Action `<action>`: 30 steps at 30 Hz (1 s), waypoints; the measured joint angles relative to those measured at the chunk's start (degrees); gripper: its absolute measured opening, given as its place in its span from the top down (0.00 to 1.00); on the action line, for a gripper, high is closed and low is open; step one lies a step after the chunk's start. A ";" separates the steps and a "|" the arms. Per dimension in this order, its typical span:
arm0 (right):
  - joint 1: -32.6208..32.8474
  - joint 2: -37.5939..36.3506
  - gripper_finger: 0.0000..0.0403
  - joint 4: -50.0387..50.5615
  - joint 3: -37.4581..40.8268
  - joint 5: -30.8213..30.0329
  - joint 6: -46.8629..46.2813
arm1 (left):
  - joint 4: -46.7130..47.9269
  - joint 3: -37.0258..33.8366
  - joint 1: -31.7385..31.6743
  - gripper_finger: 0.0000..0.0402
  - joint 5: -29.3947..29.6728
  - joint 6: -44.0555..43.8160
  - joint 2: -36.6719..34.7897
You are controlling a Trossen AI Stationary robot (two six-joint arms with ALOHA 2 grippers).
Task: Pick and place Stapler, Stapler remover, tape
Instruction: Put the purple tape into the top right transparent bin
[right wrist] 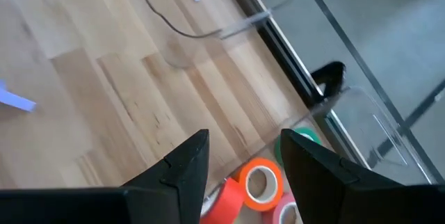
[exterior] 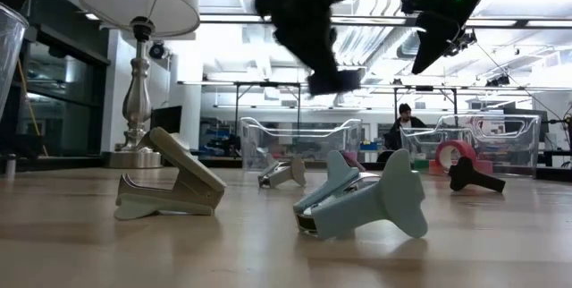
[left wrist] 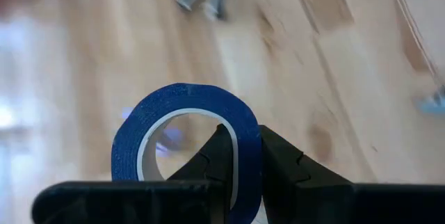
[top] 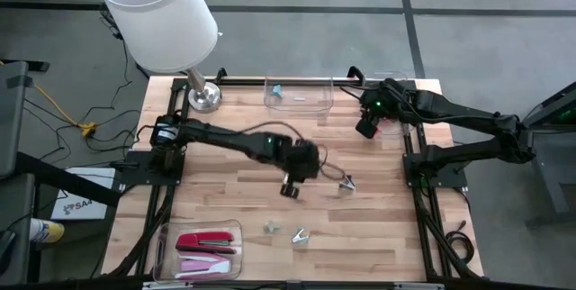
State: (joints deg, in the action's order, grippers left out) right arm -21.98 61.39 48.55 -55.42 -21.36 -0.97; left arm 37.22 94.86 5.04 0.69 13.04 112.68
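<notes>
My left gripper (top: 290,187) hangs over the middle of the table, shut on a blue tape roll (left wrist: 139,137) that is clear of the wood. My right gripper (top: 367,128) is open and empty at the far right. It stands above a clear bin (right wrist: 361,113) holding an orange tape roll (right wrist: 259,182), a green one (right wrist: 304,138) and a pink one (right wrist: 285,213). Staple removers lie on the table: one right of my left gripper (top: 346,183) and two nearer the front (top: 300,235) (top: 273,227). A red stapler (top: 205,240) lies in a near-left tray. My left gripper holds the blue tape roll by its ring wall (left wrist: 247,158), one finger inside the hole and one outside. The fingers come from above, pointing down. The roll hangs roughly flat in the hold, lifted clear of the table.
A clear bin (top: 299,94) with a small light-blue piece stands at the far middle. A lamp (top: 162,11) stands at the far left corner. The near-left tray (top: 166,236) also holds pink staplers. A person shows in the room beyond the table (exterior: 404,122).
</notes>
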 joint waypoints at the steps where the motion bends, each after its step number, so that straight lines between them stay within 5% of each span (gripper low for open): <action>1: 0.00 -0.10 0.58 -0.51 0.00 0.63 0.40 | -0.13 1.21 -0.65 0.90 0.02 0.56 0.00; 14: 0.00 -12.14 0.58 -15.47 0.00 11.84 9.31 | -5.08 17.06 -7.31 0.90 -1.14 5.17 -0.09; 19: 0.02 -17.53 0.58 -20.39 0.00 18.30 13.30 | -11.42 21.07 -8.74 0.90 -3.55 5.17 -0.13; 30: 0.01 -23.76 0.58 -26.98 0.00 22.47 16.51 | -28.48 24.60 -10.09 0.90 -11.77 4.08 -0.13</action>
State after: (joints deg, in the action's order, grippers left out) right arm -21.97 37.63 21.57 -55.42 1.11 15.54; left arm 8.74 119.46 -5.04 -11.07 17.12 112.55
